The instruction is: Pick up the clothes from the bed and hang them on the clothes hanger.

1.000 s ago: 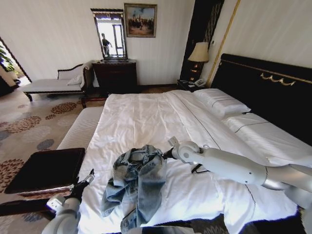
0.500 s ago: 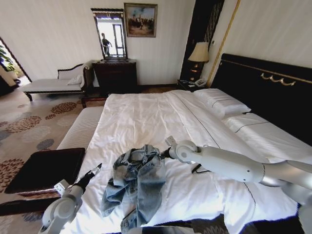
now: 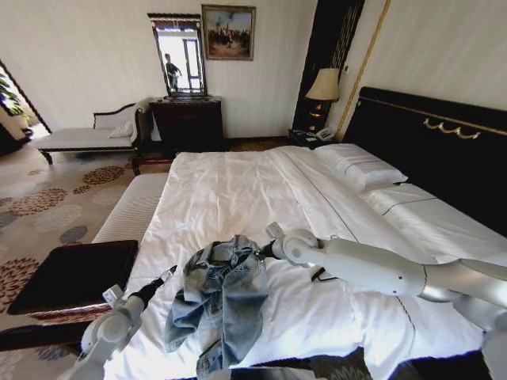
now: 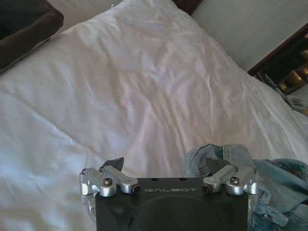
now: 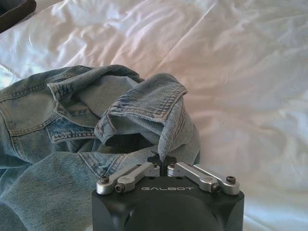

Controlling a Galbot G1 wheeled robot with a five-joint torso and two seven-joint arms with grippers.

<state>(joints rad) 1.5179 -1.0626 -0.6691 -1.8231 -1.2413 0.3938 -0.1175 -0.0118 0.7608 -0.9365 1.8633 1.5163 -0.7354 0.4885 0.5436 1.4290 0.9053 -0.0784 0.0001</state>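
Since a second earlier, the left gripper (image 3: 168, 274) had come down from beside the bed (image 3: 238, 190) toward the jacket (image 3: 224, 297), fingers spread apart. The right gripper (image 5: 163, 163) was pinched together on a fold of the collar, with the jacket heaped on the sheet's near end. Best, I judged, for the left to take denim near the shoulder, avoiding sheet.
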